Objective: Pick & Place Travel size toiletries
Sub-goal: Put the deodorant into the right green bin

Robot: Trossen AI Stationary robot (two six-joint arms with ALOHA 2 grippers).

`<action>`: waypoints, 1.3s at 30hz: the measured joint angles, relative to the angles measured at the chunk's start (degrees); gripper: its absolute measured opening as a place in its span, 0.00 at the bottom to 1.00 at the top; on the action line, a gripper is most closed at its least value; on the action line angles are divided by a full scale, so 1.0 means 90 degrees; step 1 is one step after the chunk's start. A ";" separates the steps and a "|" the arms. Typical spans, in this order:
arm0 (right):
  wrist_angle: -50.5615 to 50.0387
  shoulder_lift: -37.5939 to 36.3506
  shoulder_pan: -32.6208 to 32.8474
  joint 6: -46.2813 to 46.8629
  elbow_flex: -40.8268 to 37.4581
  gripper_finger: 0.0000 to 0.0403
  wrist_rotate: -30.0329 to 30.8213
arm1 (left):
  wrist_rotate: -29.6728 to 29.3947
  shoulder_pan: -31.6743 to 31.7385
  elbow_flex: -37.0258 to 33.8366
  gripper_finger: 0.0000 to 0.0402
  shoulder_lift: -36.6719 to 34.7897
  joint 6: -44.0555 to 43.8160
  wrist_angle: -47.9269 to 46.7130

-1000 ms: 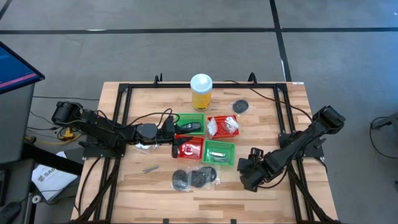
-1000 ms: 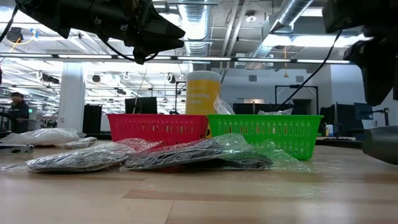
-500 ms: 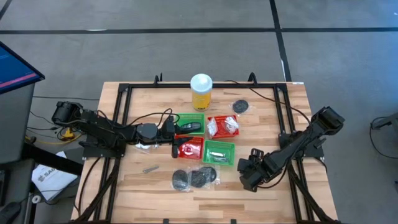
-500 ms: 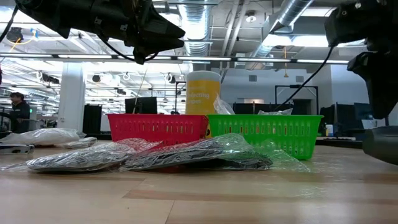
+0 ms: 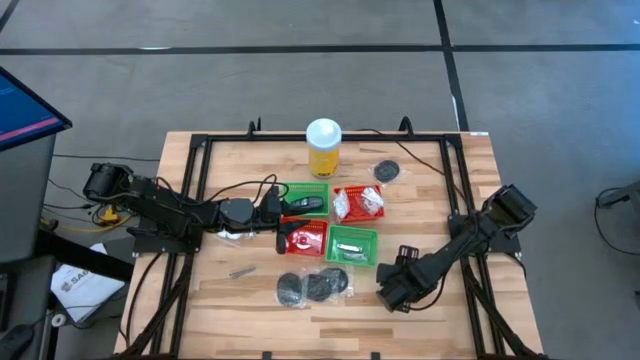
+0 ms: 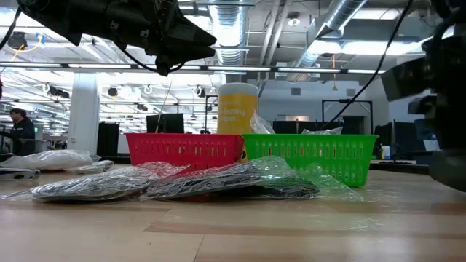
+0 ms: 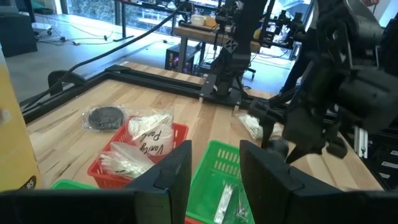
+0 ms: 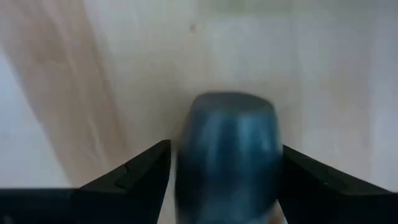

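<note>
A: Biggest first. Table (image 5: pixel 420 315), wood top, black frame round it. Both arms over it.

B: Left end effector (image 5: pixel 281 216)?

A: Hovering at the basket cluster, above the red/green ones. Fingers (image 7: pixel 176 168) apart, nothing between them in the wrist view. So released.

B: Right end effector (image 5: pixel 392 292)?

A: Low, near the front right, pointing down at bare wood. Wrist view shows fingers (image 8: pixel 140 171) spread wide with a blurry dark round thing (image 8: pixel 229 149) in the gap. Can't tell if it's gripped or just lying under. Can't ID it either.

B: Then the yellow bottle (image 5: pixel 323 147) at the back, upright. Not ours.

A: Right. Four baskets in a square: green basket (image 5: pixel 304 197) back left, red basket (image 5: pixel 358 203) back right w/ white packets, another red basket (image 5: pixel 304 238) front left, another green basket (image 5: pixel 351 245) front right w/ a slim silvery piece.

B: Loose toiletries?

A: Three black discs in clear wrap (image 5: pixel 313 286) just in front of the baskets, one more disc (image 5: pixel 387 170) back right, white packet (image 5: pixel 230 235) under the left arm, small silvery piece (image 5: pixel 240 270) front left.

B: Risks?

A: My guess: wrap on the discs is slick and crinkly, so a pinch may grab film only and the disc slides out. Also discs overlap, could lift two. The right arm's near that pile, a low sweep may shove it. Left arm's cable hangs close to basket rims, might snag and drag one.
</note>
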 joint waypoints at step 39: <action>-0.0849 0.0345 -0.0146 -0.0899 0.0786 0.47 -0.0142 | 0.0029 0.0002 -0.0002 0.32 0.0000 0.0000 0.0009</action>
